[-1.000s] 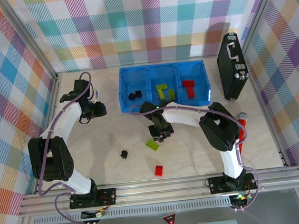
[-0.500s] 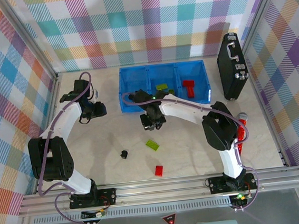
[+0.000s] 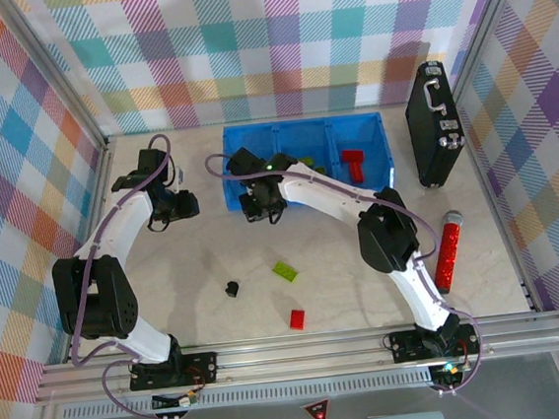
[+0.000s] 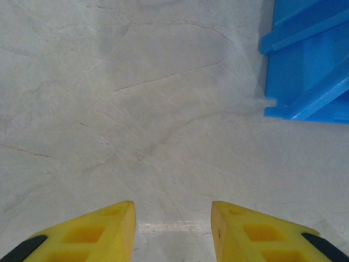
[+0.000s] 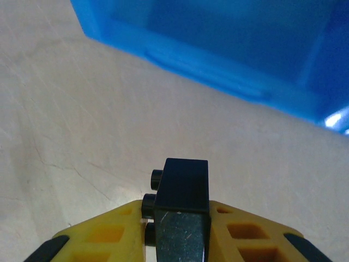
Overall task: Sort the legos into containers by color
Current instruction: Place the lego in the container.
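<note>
The blue three-compartment tray [image 3: 385, 172] stands at the back of the table. Its right compartment holds a red lego [image 3: 353, 163], and the middle one a lime green lego [image 3: 304, 163]. My right gripper [image 3: 258, 208] hovers at the front edge of the left compartment, shut on a black lego [image 5: 181, 188] whose studs point left. Just ahead of it lies the tray wall [image 5: 218, 65]. On the table lie a black lego [image 3: 232, 289], a lime green lego [image 3: 285, 271] and a red lego [image 3: 297, 318]. My left gripper [image 3: 186, 205] stands open left of the tray, its fingers [image 4: 98, 232] empty over bare table.
A black hard case [image 3: 434, 135] stands at the back right. A red cylinder with a grey cap [image 3: 449, 250] lies at the right, beside the right arm. The tray's corner [image 4: 305, 71] shows at the upper right of the left wrist view.
My right gripper has carried the black lego from the middle of the table up and left to the tray's left front edge. The left arm has stayed still.
</note>
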